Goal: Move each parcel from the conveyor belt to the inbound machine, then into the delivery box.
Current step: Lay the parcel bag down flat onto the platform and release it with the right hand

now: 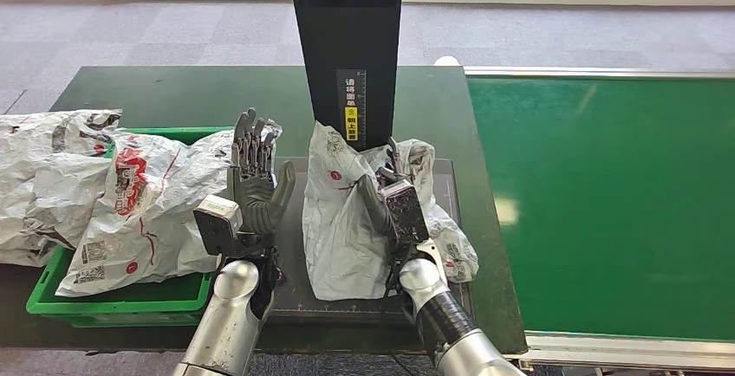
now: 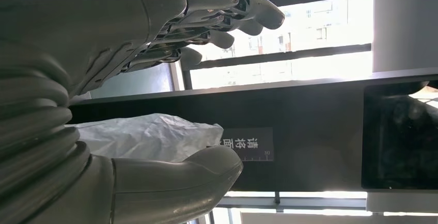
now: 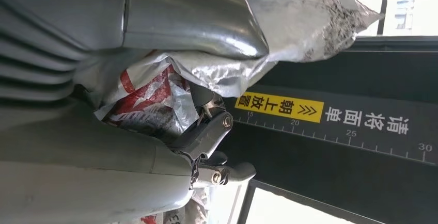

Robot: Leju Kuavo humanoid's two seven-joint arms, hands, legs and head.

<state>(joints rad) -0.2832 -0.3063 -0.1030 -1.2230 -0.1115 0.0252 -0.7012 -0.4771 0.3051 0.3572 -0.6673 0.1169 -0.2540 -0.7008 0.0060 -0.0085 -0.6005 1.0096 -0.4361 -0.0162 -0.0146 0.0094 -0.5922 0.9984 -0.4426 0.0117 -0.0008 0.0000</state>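
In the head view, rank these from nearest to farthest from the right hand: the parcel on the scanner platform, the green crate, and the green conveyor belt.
1. Parcel on the platform: held by the right hand.
2. Conveyor belt: to the hand's right.
3. Green crate: far left, beyond the left hand.

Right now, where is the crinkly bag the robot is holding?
In the head view, the parcel stands on the dark scanner platform before the black post, held by the right hand.
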